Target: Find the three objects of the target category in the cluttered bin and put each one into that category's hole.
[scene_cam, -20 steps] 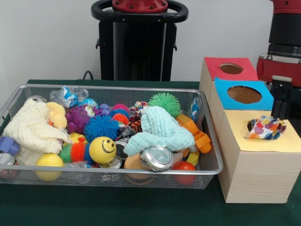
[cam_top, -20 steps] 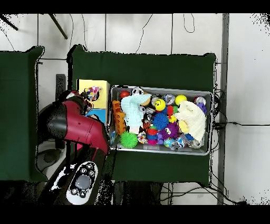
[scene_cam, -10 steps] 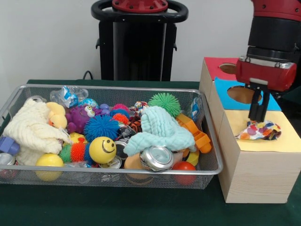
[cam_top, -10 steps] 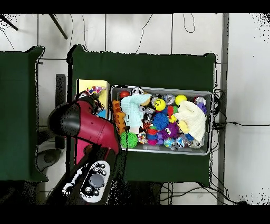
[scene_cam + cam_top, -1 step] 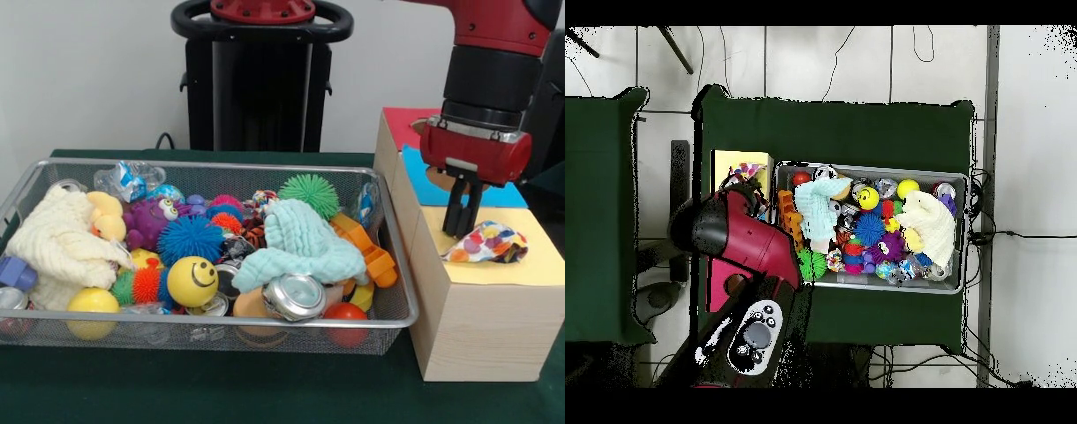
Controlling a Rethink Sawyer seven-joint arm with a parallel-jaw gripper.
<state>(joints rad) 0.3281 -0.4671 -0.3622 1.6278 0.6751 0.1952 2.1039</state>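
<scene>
Yellow box top point(image 5: 538, 265): cloth point(image 5: 488, 242) beside end effector point(image 5: 461, 231)

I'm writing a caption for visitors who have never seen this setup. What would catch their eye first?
The wire bin crammed with bright toys, with a yellow smiley ball and a crushed can at its front. Beside it, the red arm's gripper hangs over the yellow-topped box, just beside a spotted cloth lying on that box's top.

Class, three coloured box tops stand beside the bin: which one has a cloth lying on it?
The yellow box top, nearest the camera: the spotted cloth lies there. The red and blue tops carry none.
</scene>
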